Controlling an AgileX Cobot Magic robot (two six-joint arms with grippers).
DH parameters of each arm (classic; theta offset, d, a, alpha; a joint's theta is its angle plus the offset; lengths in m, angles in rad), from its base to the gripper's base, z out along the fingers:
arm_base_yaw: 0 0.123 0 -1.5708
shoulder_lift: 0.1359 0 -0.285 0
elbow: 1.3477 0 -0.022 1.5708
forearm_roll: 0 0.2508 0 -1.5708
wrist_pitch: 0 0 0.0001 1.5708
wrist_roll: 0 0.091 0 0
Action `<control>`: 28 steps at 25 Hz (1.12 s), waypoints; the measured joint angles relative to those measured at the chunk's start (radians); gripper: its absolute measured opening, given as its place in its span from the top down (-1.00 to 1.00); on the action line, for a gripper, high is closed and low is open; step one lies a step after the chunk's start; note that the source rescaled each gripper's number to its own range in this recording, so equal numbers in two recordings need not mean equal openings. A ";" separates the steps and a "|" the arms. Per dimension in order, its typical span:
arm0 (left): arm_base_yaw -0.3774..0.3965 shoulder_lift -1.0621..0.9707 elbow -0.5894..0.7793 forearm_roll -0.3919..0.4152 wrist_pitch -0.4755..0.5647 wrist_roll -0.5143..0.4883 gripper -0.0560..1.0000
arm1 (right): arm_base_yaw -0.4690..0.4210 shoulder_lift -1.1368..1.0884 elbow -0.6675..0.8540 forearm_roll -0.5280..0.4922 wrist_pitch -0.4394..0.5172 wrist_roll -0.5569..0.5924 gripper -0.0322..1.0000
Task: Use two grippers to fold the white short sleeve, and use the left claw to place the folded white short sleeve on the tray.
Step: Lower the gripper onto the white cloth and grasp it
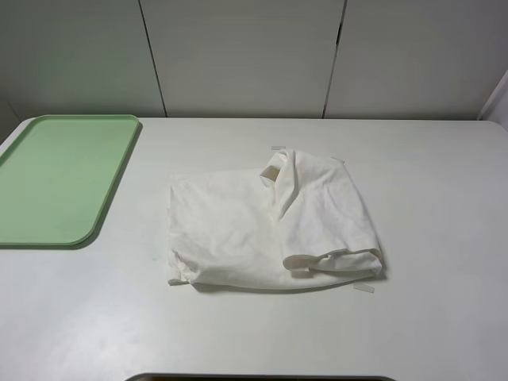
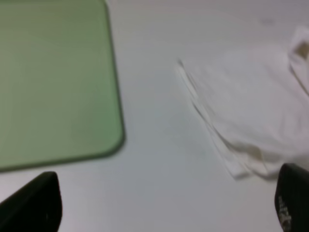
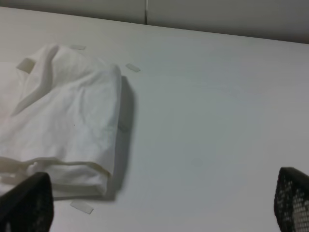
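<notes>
Shirt (image 1: 270, 226) lies as a rough folded bundle at the middle of the table (image 1: 444, 238), white on white. Its collar is toward the far edge and a rolled sleeve opening is at the near right corner. The layers overlap, so whatever is under the top fold is hidden. Small tape strips (image 1: 363, 289) sit on the table just beside its corners. Tray (image 1: 55, 178) rests at the far left, well apart from the shirt, its left side cut off by the frame. A dark strip at the near edge of the high view is also cut off, and I cannot tell what it is.

Both arms lie outside the high view, so their pose cannot be told; only fingertips show, in the wrist views. Left gripper (image 2: 159, 205) hangs above bare table between tray and shirt, in a blurred picture. Its fingertips (image 2: 31, 205) stand wide apart, with nothing between them. Right gripper (image 3: 159, 203) hangs by the shirt's right edge, one tip near the shirt's near corner and the other over bare table. Its jaws are spread wide and hold nothing.
</notes>
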 joint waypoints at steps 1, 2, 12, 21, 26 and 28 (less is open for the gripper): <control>0.000 0.097 -0.012 -0.046 -0.018 0.019 -0.75 | 0.000 0.000 0.000 0.000 0.000 0.000 -1.00; 0.000 0.189 -0.015 -0.107 -0.027 0.056 -0.75 | 0.000 0.000 0.000 0.000 0.000 0.000 -1.00; 0.000 0.746 -0.015 -0.530 -0.222 0.394 -0.72 | 0.000 0.000 0.000 0.000 0.000 0.000 -1.00; 0.000 1.236 -0.016 -0.997 -0.350 0.749 -0.72 | 0.000 0.000 0.000 0.000 0.000 0.000 -1.00; 0.000 1.388 -0.016 -1.068 -0.381 0.796 -0.72 | 0.000 0.000 0.000 0.000 0.000 0.001 -1.00; 0.000 1.465 -0.017 -1.083 -0.405 0.803 -0.72 | 0.000 0.000 0.000 0.000 0.000 0.001 -1.00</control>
